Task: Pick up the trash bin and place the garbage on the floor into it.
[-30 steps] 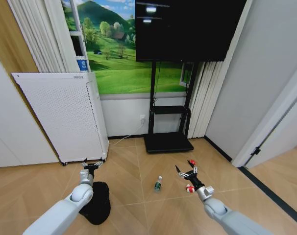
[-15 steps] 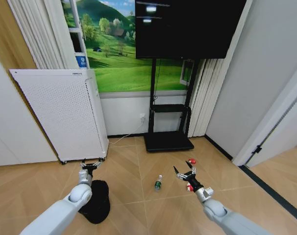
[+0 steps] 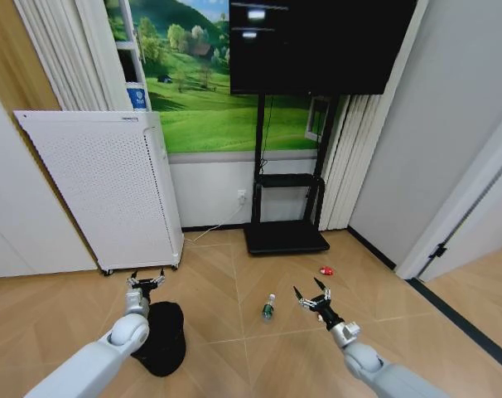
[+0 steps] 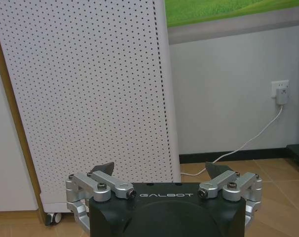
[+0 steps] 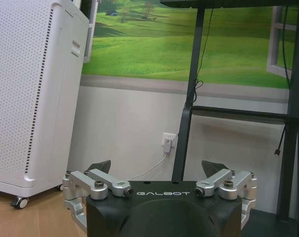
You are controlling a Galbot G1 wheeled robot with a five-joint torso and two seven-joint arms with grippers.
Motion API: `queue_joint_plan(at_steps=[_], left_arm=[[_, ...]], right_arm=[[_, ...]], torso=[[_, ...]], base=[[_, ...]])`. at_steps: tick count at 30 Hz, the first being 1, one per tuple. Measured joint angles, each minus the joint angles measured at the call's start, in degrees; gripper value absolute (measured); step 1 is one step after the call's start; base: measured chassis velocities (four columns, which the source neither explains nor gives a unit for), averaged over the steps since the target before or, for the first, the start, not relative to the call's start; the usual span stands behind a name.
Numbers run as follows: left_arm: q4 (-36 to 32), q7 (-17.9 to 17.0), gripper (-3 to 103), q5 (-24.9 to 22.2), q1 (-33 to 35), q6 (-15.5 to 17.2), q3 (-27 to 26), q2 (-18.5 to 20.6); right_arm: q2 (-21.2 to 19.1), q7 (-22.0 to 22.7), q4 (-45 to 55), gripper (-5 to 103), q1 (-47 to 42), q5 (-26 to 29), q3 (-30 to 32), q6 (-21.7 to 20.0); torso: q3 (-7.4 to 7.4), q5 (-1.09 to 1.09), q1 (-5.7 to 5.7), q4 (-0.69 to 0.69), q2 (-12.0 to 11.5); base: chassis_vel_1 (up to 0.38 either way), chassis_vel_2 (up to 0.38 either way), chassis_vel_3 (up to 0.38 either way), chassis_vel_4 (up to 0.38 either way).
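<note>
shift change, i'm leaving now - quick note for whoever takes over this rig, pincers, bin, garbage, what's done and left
Left pincer: open, empty, held out over the floor just beyond the trash bin.
Right pincer: open, empty, held out over the floor between the bottle and the red piece.
Trash bin: standing on the floor by the left arm, not gripped.
Garbage: the bottle lies on the floor ahead, the red piece farther off toward the door side. A second red-and-white piece shows partly beneath the right pincer.
Done: nothing picked up.
Left: grasp the bin, then put each piece of garbage into it.
</note>
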Motion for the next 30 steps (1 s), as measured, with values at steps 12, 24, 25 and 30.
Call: queue_joint_plan(at_steps=[12, 24, 25, 30], left_arm=[[0.2, -0.1, 100, 0.4, -0.1, -0.4, 0.2, -0.5], [1.2, 0.7, 100, 2.6, 0.6, -2.0, -0.2, -1.3], [1.2, 0.7, 100, 2.6, 0.6, -2.0, -0.2, -1.3], [-0.7, -1.2, 100, 2.6, 3.1, -1.6, -1.0, -1.1]], right_arm=[[0.7, -1.0, -1.5, 100, -0.8, -0.6, 0.7, 0.9], [0.7, -0.3, -1.9, 100, -0.7, -1.0, 0.9, 0.9], [0.7, -0.3, -1.9, 100, -0.7, -1.0, 0.9, 0.9], [0.6, -0.2, -1.8, 100, -1.4, -1.7, 1.2, 0.9]], torso=[[-1.7, 0.01, -0.74, -0.02, -2.4], [-2.42, 0.01, -0.95, -0.04, -3.4], [-2.42, 0.01, -0.95, -0.04, -3.4], [-2.34, 0.01, -0.91, -0.04, -3.2]], base=[[0.02, 0.016, 0.021, 0.022], [0.054, 0.041, 0.048, 0.043], [0.0, 0.0, 0.0, 0.0], [0.0, 0.0, 0.0, 0.0]])
